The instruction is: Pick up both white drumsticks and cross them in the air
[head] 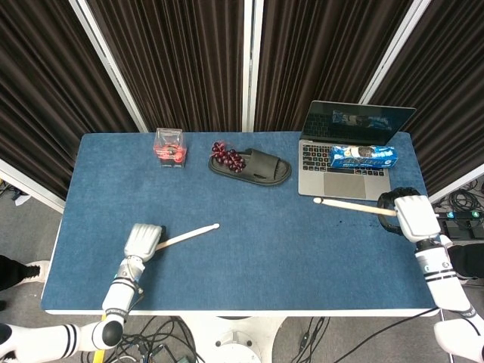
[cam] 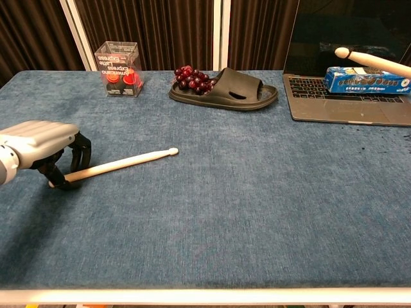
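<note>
Drumsticks: one lies on the table, one is up in the air.

Left hand (cam: 40,146) sits low over the butt end of the near drumstick (cam: 119,163), palm down, dark fingers (cam: 82,151) curled around the butt. Fingertips touch the cloth on either side of the stick. Stick lies flat on the blue table (cam: 244,212), tip pointing right and slightly away. Can't tell from either view whether the fingers actually grip it or only cage it. Head view shows the same: left hand (head: 144,242) covers the butt, shaft (head: 189,234) runs out to its right.

Right hand (head: 408,215) is at the right table edge, fingers closed around the butt of the second drumstick (head: 349,205). That stick is clear of the surface, roughly level, tip pointing left, in front of the laptop (head: 344,155). Chest view shows only its tip end (cam: 372,59) coming in from the right edge, above the blue cookie pack (cam: 366,79) that lies on the laptop keyboard; the hand itself is out of that frame.

Further back: black slipper (cam: 231,90) with a bunch of dark grapes (cam: 191,77) touching its left end, and a clear plastic box (cam: 119,68) with red contents near the far left. Dark curtains behind the table.
</note>
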